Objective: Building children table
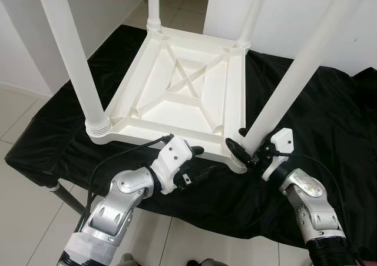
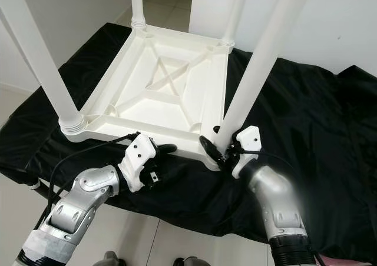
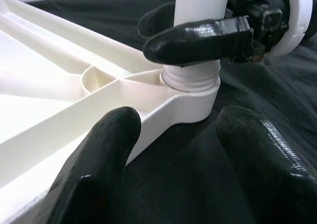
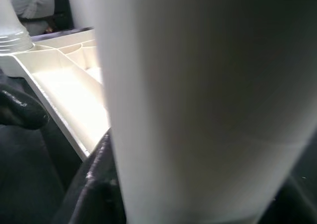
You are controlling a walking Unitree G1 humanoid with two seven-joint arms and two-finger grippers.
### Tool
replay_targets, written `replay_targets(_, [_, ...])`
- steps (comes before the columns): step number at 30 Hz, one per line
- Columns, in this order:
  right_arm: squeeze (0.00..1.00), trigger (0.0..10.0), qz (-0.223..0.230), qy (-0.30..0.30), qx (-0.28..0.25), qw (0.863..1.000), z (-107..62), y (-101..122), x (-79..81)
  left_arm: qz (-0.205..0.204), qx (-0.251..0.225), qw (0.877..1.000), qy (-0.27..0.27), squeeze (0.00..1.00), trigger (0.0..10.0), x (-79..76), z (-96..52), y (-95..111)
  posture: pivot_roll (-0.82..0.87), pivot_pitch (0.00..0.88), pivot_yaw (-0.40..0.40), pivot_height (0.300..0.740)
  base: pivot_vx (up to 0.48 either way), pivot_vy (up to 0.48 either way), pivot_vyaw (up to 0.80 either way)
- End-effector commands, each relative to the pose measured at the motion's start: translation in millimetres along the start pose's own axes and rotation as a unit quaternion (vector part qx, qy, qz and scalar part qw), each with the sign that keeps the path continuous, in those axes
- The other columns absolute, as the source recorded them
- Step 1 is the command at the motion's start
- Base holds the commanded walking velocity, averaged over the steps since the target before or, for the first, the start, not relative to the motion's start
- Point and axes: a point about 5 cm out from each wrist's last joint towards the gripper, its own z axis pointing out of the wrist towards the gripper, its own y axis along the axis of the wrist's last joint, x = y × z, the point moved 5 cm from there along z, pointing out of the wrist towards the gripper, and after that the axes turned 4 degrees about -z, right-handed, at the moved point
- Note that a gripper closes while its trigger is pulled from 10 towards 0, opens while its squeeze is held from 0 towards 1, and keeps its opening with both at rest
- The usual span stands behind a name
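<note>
A white plastic children's table (image 1: 136, 88) lies upside down on a black cloth (image 1: 330, 119), with its legs standing up from the corners. My right gripper (image 1: 246, 143) is shut around the base of the near right leg (image 1: 300, 60), just above its threaded collar (image 3: 190, 78); that leg (image 4: 198, 105) sits close between the fingers (image 4: 94, 184). My left gripper (image 1: 200, 162) is open, low at the table's front edge. One of its fingertips (image 3: 116, 127) lies against the frame rim and the other (image 3: 247, 130) is over the cloth, both pointing toward that same corner.
The near left leg (image 1: 73, 54) rises beside my left arm, and two far legs (image 1: 153, 4) (image 1: 253, 13) stand at the back. The cloth drapes over a low stand whose dark leg (image 1: 65, 198) shows at the left. Tiled floor and white walls surround it.
</note>
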Motion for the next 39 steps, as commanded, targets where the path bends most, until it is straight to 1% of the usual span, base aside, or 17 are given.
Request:
replay_targets(1, [0.0, 0.0, 0.006, 0.014, 0.006, 1.0, -1.8, -5.5, 4.3, 0.009, 0.0, 1.0, 0.019, 0.0, 10.0, 3.2, 1.6, 1.1, 0.06, 0.066, -0.087, 0.74, 0.0, 0.0, 0.0])
replay_targets(5, [0.0, 0.0, 0.007, 0.016, 0.006, 1.0, -2.0, -6.3, 3.9, 0.011, 0.0, 1.0, 0.019, 0.0, 10.0, 3.5, 1.6, 1.2, 0.06, 0.067, -0.086, 0.74, 0.0, 0.0, 0.0])
replay_targets(6, [0.0, 10.0, 0.008, 0.01, 0.009, 1.0, -2.3, -7.5, 2.6, 0.012, -0.001, 1.0, 0.02, 0.0, 10.0, 4.0, 2.0, 0.8, 0.06, 0.067, -0.083, 0.74, 0.0, 0.0, 0.0])
replay_targets(9, [0.0, 10.0, 0.008, 0.001, 0.013, 1.0, -2.6, -9.1, 0.5, 0.014, -0.001, 1.0, 0.023, 0.0, 10.0, 5.0, 2.5, 0.0, 0.06, 0.068, -0.082, 0.74, 0.0, 0.0, 0.0])
replay_targets(12, [0.0, 10.0, 0.011, -0.011, 0.009, 1.0, -2.6, -8.6, -1.1, 0.015, -0.005, 1.0, 0.027, 0.0, 10.0, 6.6, 2.5, 0.3, 0.05, 0.068, -0.075, 0.74, 0.0, 0.0, 0.0])
replay_targets(13, [0.0, 10.0, 0.012, -0.024, 0.005, 1.0, -2.9, -7.7, -2.6, 0.012, -0.006, 0.999, 0.029, 0.0, 10.0, 7.2, 2.2, -0.1, 0.05, 0.069, -0.073, 0.74, 0.0, 0.0, 0.0])
replay_targets(15, [0.0, 10.0, 0.012, -0.024, 0.005, 1.0, -2.9, -7.7, -2.6, 0.012, -0.006, 0.999, 0.029, 0.0, 10.0, 7.2, 2.2, -0.1, 0.05, 0.069, -0.073, 0.74, 0.0, 0.0, 0.0])
replay_targets(16, [0.0, 10.0, 0.014, -0.038, 0.0, 0.999, -3.0, -6.1, -3.4, 0.011, -0.007, 1.0, 0.028, 0.0, 10.0, 7.1, 2.1, -0.2, 0.05, 0.071, -0.072, 0.74, 0.0, 0.0, 0.0])
replay_targets(18, [0.0, 10.0, 0.015, -0.042, -0.001, 0.999, -2.9, -5.4, -3.4, 0.011, -0.008, 1.0, 0.028, 0.0, 10.0, 7.0, 2.0, -0.1, 0.05, 0.071, -0.072, 0.74, 0.0, 0.0, 0.0])
replay_targets(23, [0.0, 10.0, 0.021, -0.052, -0.009, 0.998, -2.9, -2.6, -0.7, 0.012, -0.008, 1.0, 0.028, 0.0, 10.0, 7.7, 1.9, -0.1, 0.04, 0.073, -0.069, 0.74, 0.0, 0.0, 0.0])
replay_targets(26, [0.0, 10.0, 0.026, -0.073, -0.016, 0.997, -3.3, 0.5, 3.3, 0.014, -0.009, 0.999, 0.027, 0.0, 10.0, 8.2, 2.8, 0.5, 0.04, 0.077, -0.069, 0.74, 0.0, 0.0, 0.0])
replay_targets(31, [0.0, 10.0, 0.032, -0.12, -0.01, 0.992, -4.7, -2.1, 3.6, 0.017, -0.01, 0.999, 0.03, 0.0, 10.0, 9.9, 4.5, 0.0, 0.03, 0.081, -0.069, 0.74, 0.0, 0.0, 0.0])
replay_targets(33, [0.0, 10.0, 0.032, -0.12, -0.01, 0.992, -4.7, -2.1, 3.6, 0.017, -0.01, 0.999, 0.03, 0.0, 10.0, 9.9, 4.5, 0.0, 0.03, 0.081, -0.069, 0.74, 0.0, 0.0, 0.0])
replay_targets(39, [0.0, 10.0, 0.033, -0.153, -0.002, 0.988, -6.9, -6.2, 4.6, 0.016, -0.007, 0.999, 0.026, 0.0, 10.0, 9.0, 4.2, -1.1, 0.03, 0.08, -0.067, 0.74, 0.0, 0.0, 0.0])
